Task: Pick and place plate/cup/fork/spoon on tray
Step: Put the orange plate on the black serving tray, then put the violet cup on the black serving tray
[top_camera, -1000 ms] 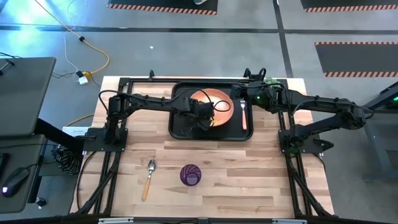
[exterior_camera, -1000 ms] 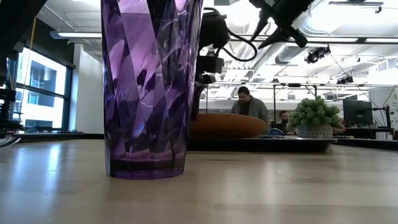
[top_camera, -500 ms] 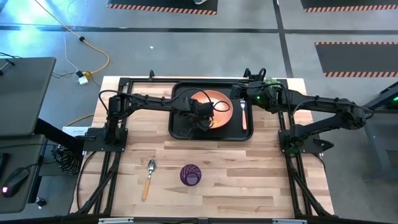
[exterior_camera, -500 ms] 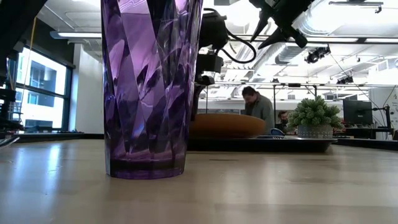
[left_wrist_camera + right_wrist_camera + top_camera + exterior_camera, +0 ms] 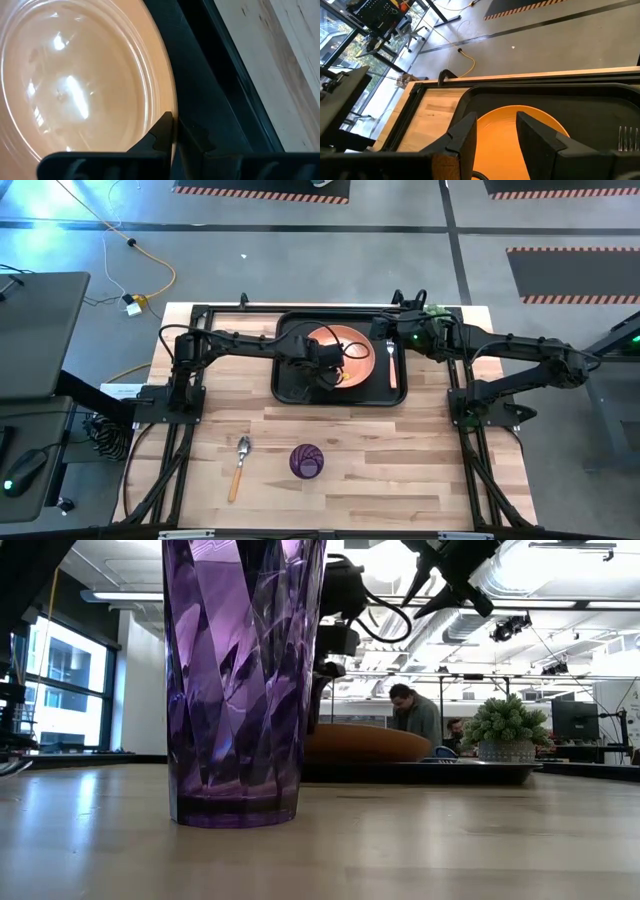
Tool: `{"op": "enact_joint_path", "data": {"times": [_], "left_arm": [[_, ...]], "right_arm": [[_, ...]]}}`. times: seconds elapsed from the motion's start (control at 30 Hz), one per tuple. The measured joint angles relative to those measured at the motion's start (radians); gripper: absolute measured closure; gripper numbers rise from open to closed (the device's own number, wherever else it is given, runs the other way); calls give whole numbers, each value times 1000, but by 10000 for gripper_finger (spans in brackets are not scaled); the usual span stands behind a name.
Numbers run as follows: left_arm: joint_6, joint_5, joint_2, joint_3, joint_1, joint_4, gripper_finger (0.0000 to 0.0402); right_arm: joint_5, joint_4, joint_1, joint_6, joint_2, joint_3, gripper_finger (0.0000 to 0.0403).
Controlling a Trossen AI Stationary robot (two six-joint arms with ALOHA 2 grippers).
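Observation:
The orange plate (image 5: pixel 342 348) lies in the black tray (image 5: pixel 288 385) at the table's far middle. The fork (image 5: pixel 391 364) lies in the tray to the plate's right. My left gripper (image 5: pixel 327 370) is shut on the plate's near rim; it also shows in the left wrist view (image 5: pixel 174 126). My right gripper (image 5: pixel 384 332) is open and empty above the tray's far right part, with the plate (image 5: pixel 520 131) ahead of its fingers (image 5: pixel 465 135). The spoon (image 5: pixel 239 465) and the purple cup (image 5: pixel 307 461) stand on the bare table near the front edge. My left gripper pinches the plate's raised rim (image 5: pixel 168 102) on its near side, one finger over the plate's inner face and one outside the rim. The fingers come slanting down from the table's left. In the low view the plate (image 5: pixel 365 742) sits level in the tray.
Black frame rails (image 5: pixel 180 395) run along both sides of the table. The cup (image 5: pixel 240 680) fills the low view's left half. A potted plant (image 5: pixel 505 730) stands at the table's far right, and people show in the room beyond the table. Bare wood lies between the tray and the cup.

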Motion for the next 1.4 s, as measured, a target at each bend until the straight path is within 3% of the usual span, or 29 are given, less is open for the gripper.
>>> {"op": "enact_joint_path", "data": {"times": [0.63, 0.83, 1.1, 1.4], "left_arm": [[0, 0, -1, 0, 0, 5, 385], [-98, -24, -5, 0, -1, -4, 385], [-159, -50, -88, -1, -1, -43, 385], [-271, -132, -276, 0, 0, -76, 385]], "right_arm": [[-16, 0, 0, -1, 0, 0, 273], [-25, 4, 0, 2, 0, 0, 273], [-73, 51, 2, -25, 0, 0, 273], [-121, 185, 55, -117, 0, 0, 273]]}}
